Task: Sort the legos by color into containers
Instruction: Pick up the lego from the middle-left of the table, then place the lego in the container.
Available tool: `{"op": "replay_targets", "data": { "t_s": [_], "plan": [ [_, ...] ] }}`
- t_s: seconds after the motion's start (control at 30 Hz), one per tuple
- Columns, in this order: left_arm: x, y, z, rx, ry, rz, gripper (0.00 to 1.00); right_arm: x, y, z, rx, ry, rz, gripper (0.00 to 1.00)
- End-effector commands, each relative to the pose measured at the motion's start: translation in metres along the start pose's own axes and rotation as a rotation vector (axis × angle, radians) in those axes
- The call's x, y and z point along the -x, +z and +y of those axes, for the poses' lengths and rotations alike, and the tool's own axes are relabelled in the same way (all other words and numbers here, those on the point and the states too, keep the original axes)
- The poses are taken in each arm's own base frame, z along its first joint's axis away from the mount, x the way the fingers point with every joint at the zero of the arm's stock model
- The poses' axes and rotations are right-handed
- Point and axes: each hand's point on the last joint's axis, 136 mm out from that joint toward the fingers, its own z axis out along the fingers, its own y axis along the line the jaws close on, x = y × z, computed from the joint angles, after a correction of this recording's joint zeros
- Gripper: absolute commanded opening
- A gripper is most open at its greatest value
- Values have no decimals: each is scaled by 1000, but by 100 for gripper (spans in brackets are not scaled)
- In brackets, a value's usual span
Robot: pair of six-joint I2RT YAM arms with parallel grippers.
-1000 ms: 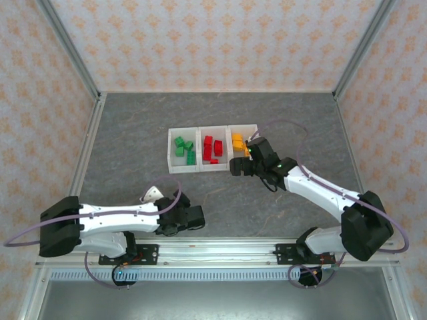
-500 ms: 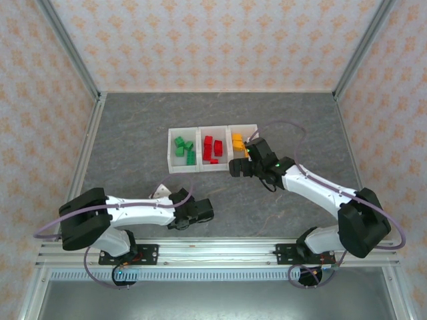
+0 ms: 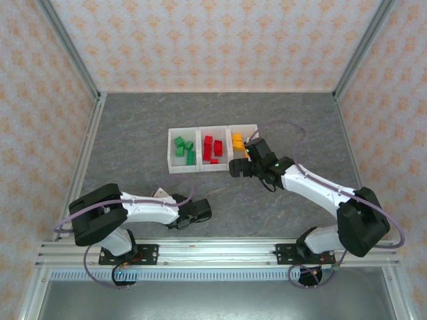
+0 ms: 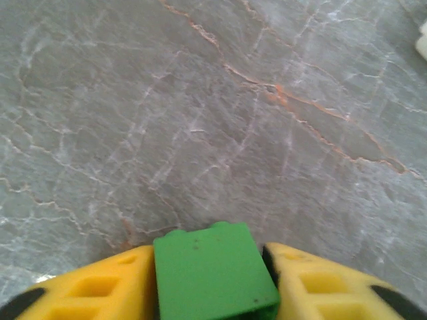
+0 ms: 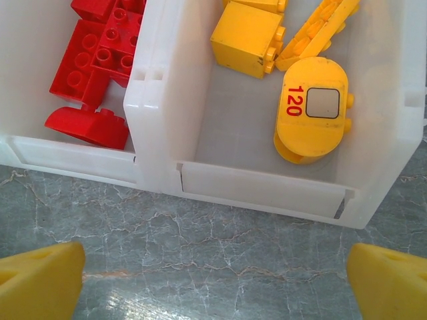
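The left gripper pinches the green brick by its flat sides — probably light, stiff, slick plastic; the right gripper hangs spread wide.

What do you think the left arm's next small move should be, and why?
Probably lift straight up a little: the left arm's jaws stand closed on the green brick, close to the table, and the leftmost bin, holding the other green bricks, lies away across the table.
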Motion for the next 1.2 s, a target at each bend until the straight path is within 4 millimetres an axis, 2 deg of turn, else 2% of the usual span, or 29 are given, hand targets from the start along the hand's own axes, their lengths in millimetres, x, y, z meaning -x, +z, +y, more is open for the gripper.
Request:
{"op": "replay_targets", "data": {
  "t_s": [0.0,0.13,0.2,0.33,0.5,0.6,0.67,0.8,0.97,1.1,1.17],
  "plan": [
    [-12,8,-15,-42,-33,35,31,9,-3,-6,-42,-2,-14,100],
    [-12,7,-23,-42,-1,33,23,7,-1,-8,-51,-5,-5,100],
    [-11,4,-34,-71,38,27,19,7,-1,-8,-52,-4,-6,100],
    [4,-14,-55,-106,101,-25,8,7,0,-9,-59,-5,-4,100],
    [34,-51,-109,-262,242,-82,10,14,-5,-13,-87,1,-26,100],
    [45,-59,-143,-331,378,-16,11,21,-11,-14,-103,5,-48,100],
    [67,-59,-155,-323,428,-17,11,27,-16,-16,-121,9,-66,100],
    [108,-40,-173,-276,519,-25,13,39,-31,-27,-176,41,-129,100],
    [144,-3,-199,-223,589,33,14,55,-68,-50,-275,108,-273,100],
    [155,24,-215,-203,616,70,14,61,-99,-68,-345,137,-360,100],
    [153,34,-222,-201,637,90,13,61,-109,-72,-350,147,-383,100]
  ]
}}
